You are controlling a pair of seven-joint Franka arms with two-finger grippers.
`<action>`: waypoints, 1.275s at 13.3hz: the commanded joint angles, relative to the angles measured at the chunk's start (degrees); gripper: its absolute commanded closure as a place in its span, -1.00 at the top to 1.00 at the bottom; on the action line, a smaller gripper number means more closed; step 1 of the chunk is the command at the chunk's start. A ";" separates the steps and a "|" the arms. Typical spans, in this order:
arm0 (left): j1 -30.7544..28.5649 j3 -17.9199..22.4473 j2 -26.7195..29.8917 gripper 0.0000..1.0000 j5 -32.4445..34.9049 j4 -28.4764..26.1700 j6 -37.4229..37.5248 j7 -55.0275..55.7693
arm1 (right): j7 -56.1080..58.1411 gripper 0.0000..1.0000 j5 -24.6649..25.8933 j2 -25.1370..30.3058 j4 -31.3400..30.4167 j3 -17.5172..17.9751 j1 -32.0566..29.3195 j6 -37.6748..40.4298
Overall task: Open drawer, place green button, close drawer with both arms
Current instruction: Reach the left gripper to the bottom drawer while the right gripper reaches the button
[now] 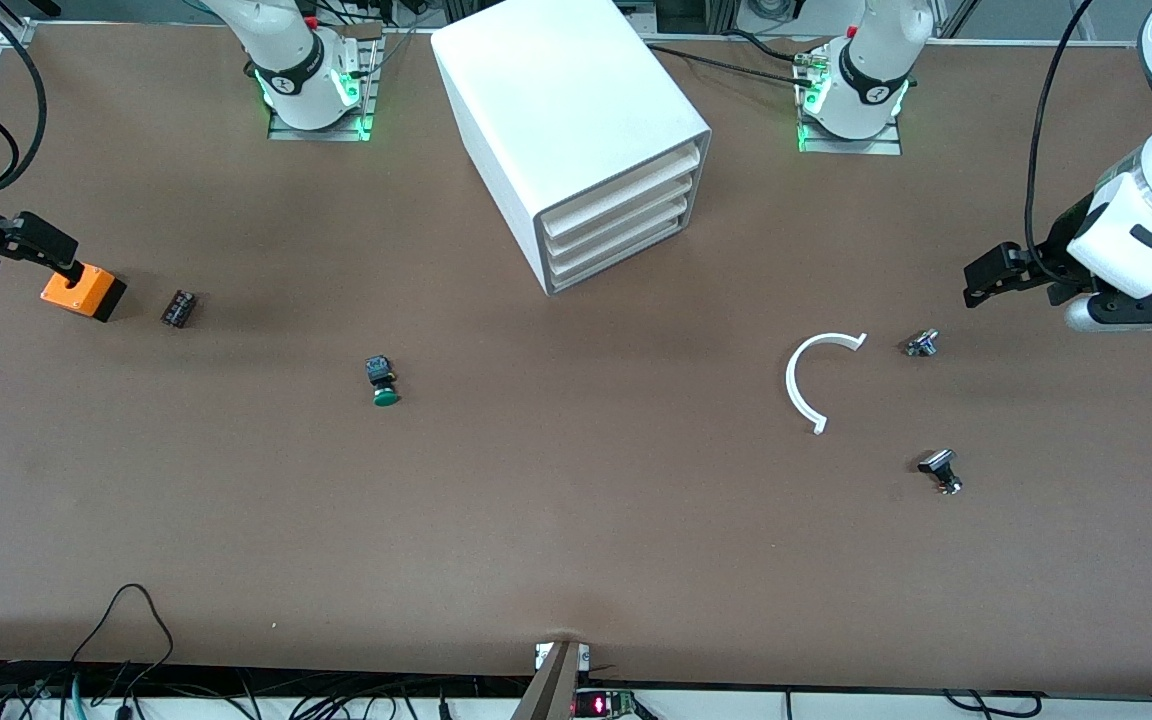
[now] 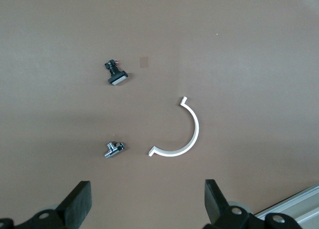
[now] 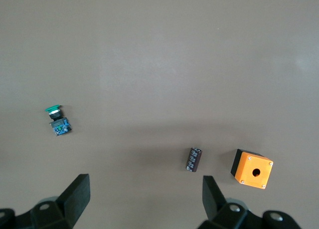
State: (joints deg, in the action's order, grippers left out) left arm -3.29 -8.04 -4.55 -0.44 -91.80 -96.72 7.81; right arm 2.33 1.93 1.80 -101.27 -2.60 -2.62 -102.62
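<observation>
The white cabinet stands at the middle of the table near the robots' bases. Its bottommost drawer is closed. The green-capped button lies on its side on the table, nearer the front camera than the cabinet and toward the right arm's end; it also shows in the right wrist view. My right gripper is open and empty, up over the orange box. My left gripper is open and empty, up over the table near the silvery knob part.
An orange box and a small dark part lie at the right arm's end. A white curved piece, a silvery knob part and a black-capped button lie at the left arm's end.
</observation>
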 commanded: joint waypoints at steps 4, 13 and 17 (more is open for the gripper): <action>0.03 -0.04 -0.99 1.00 -0.18 1.98 1.54 -0.34 | -0.13 1.00 -0.43 -0.22 1.60 -0.21 0.33 3.13; 0.21 -0.65 -2.74 1.00 -0.97 6.35 4.16 -0.78 | -0.22 1.00 -0.52 -0.31 2.04 -0.38 0.24 3.13; 0.30 -2.06 -9.57 1.00 -1.14 6.64 5.05 -1.39 | -0.04 1.00 -0.44 -0.31 1.95 -0.30 0.24 3.22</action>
State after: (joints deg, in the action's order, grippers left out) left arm -2.93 -9.80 -7.95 -0.76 -88.31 -93.26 7.74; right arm 2.30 1.92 1.81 -100.45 -2.72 -2.61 -100.54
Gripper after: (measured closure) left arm 0.000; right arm 0.000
